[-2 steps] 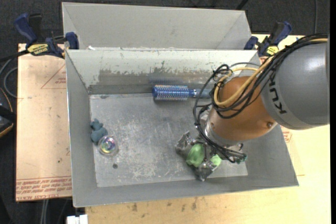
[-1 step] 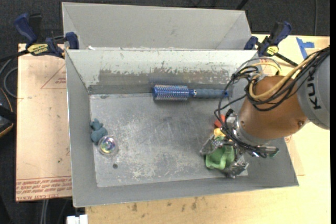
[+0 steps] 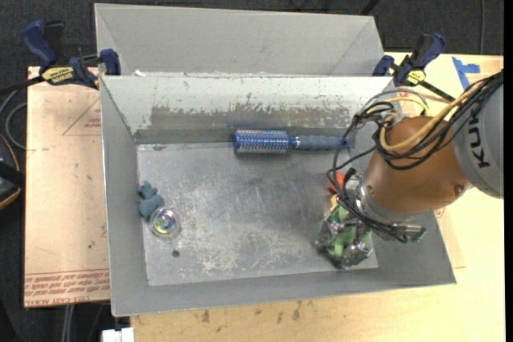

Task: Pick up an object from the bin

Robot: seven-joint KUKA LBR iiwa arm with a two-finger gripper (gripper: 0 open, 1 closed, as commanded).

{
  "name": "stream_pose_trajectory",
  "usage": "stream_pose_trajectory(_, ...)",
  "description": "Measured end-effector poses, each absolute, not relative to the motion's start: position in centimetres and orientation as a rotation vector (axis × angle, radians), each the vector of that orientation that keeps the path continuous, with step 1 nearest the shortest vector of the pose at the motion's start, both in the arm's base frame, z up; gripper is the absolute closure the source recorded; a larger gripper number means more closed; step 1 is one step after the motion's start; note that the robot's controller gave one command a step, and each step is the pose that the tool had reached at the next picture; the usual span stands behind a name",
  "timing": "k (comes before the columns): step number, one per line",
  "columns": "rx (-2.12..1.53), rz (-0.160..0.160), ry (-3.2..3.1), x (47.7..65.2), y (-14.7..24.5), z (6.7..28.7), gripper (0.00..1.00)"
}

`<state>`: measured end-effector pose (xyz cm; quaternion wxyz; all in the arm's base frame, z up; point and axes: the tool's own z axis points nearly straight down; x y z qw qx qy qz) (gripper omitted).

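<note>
Grey metal walls of the bin [image 3: 240,204] are sloping to a scuffed floor, where the gripper [image 3: 344,238] is hovering at the front right corner over a small green-and-clear thing [image 3: 355,252]; whether it is clasping it cannot be told. A blue hairbrush [image 3: 263,142] is lying along the back wall.

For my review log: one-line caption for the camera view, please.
Gripper low in the bin's near right corner over a small green thing; blue brush along the far wall.

Arm [image 3: 483,142] in from the right, orange-covered wrist [image 3: 413,172] angled down, hand [image 3: 346,241] low
</note>
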<state>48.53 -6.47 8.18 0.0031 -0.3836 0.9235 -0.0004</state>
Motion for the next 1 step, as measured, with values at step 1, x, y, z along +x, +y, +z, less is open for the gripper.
stream_pose_trajectory(1,-1.135,-0.008,2.919,50.08,-9.1,21.37,1.0)
